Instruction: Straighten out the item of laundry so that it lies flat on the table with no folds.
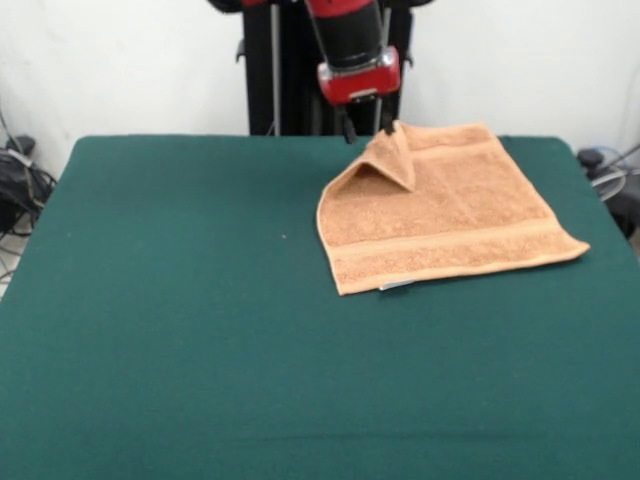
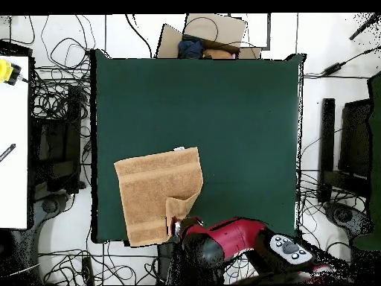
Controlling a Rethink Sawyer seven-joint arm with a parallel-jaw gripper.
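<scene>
The tan-orange towel (image 1: 450,215) lies on the dark green table (image 1: 180,300), at the far right in the front view. One far corner is folded over onto the towel as a raised triangular flap (image 1: 395,160). My gripper (image 1: 366,128) hangs right at the flap's peak, touching or nearly touching it. Its fingers are open. In the overhead view the towel (image 2: 152,190) is near the table's (image 2: 238,126) bottom left, the flap (image 2: 182,205) beside the gripper (image 2: 177,223). A small white tag (image 1: 395,285) pokes out from the near edge.
The towel's far edge runs close to the table's far edge by the robot pedestal (image 1: 290,70). Cables and equipment lie on the floor around the table (image 2: 52,149). A cardboard box (image 2: 205,36) sits beyond the edge opposite the robot.
</scene>
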